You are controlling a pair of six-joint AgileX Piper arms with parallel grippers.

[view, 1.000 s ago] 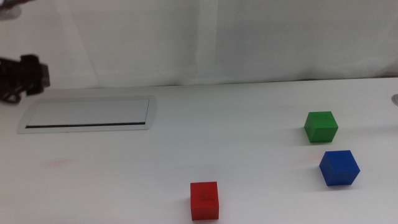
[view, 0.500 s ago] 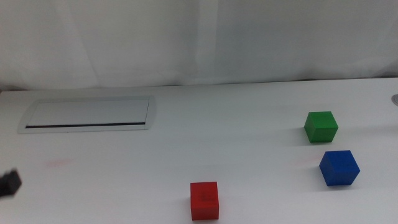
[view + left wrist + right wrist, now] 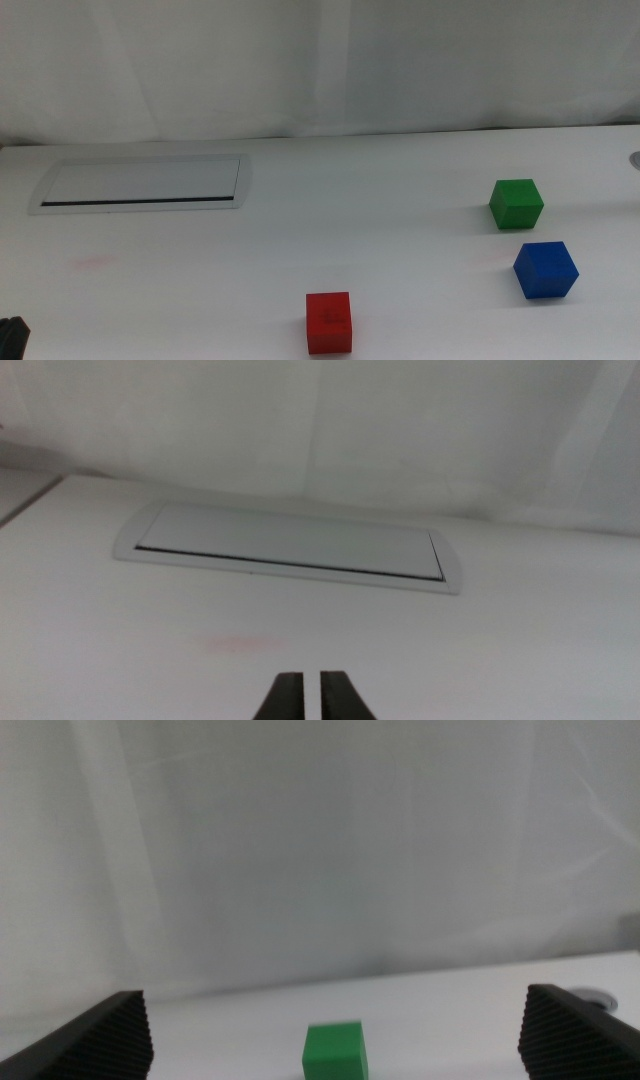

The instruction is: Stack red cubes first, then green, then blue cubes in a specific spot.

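Three cubes sit apart on the white counter (image 3: 300,220), none stacked. Red cube (image 3: 328,322) is near the front edge, a bit right of centre. Green cube (image 3: 516,203) is well to the right and further back. Blue cube (image 3: 545,269) is just in front of green, slightly to its right, not touching it. All three rest flat on the counter, nothing on top of any.

Grey-framed panel (image 3: 140,184) with a dark slot lies flat at the back left, well apart from the cubes. A faint pink smudge (image 3: 92,264) marks the counter in front of the panel.

Left tool (image 3: 310,700) is low at the front left of the counter; only a dark corner of it shows at the bottom-left edge of the middle view. Its jaws are nearly together with a thin gap, clenched on nothing. Its wrist view shows the panel and smudge ahead.

Right tool (image 3: 335,1070) is out of the middle view. Its jaws are spread wide, released, holding nothing. The green cube shows between them in its wrist view, well ahead and not touched.
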